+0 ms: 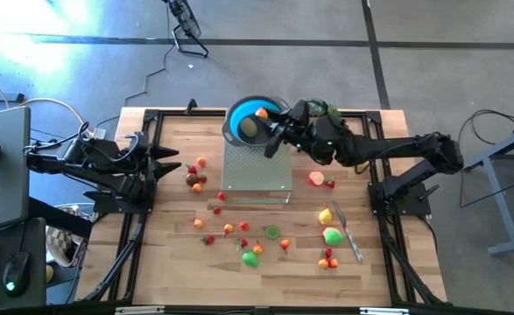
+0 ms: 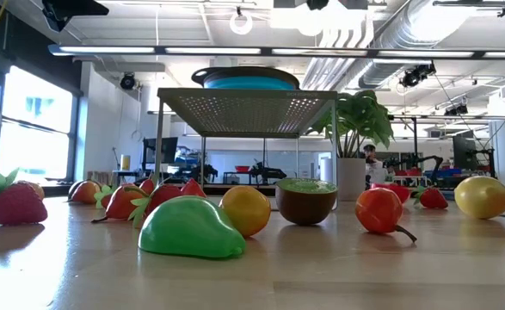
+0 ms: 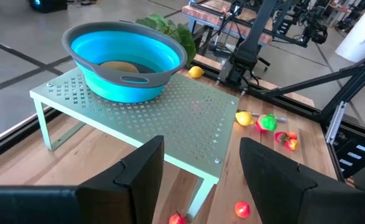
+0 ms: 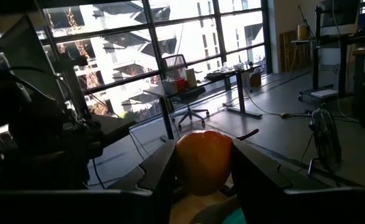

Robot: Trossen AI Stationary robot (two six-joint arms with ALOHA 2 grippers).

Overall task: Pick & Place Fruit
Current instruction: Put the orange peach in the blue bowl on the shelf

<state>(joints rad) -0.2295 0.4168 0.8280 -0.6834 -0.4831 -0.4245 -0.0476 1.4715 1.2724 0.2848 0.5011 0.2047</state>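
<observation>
We see the right gripper point(image 1: 272, 138) reaching across to the far middle of the table, over the near right rim of the blue bowl point(image 1: 235, 115). Its fingers point(image 4: 154, 174) are closed on an orange fruit point(image 4: 203, 162), which fills the gap between them in the right wrist view. The bowl sits on the far end of a pale perforated metal stand point(image 1: 257, 171) and already holds a brownish piece point(image 1: 249, 128); from the left wrist view we make out the brownish piece point(image 3: 117, 66) lying low inside the bowl point(image 3: 123, 59).

The left gripper point(image 1: 171, 164) rests at the left side of the table, pointing toward the stand, and its fingers point(image 3: 138, 171) stand apart with nothing between them.

The rest of the fruit lies scattered on the wooden table point(image 1: 160, 254). A small red and orange cluster point(image 1: 195, 175) sits just left of the stand. Right of the stand lie a pink and red pair point(image 1: 320, 180). Nearer, along the middle, we see a row of small red and orange pieces point(image 1: 230, 229), a kiwi half point(image 1: 273, 232) and a green piece point(image 1: 251, 259). On the near right lie a yellow lemon point(image 1: 325, 215), a green pear point(image 1: 332, 235) and red strawberries point(image 1: 328, 259), beside a slim silver knife point(image 1: 347, 232).

A leafy green plant point(image 1: 327, 110) lies at the far edge, behind the right arm.
</observation>
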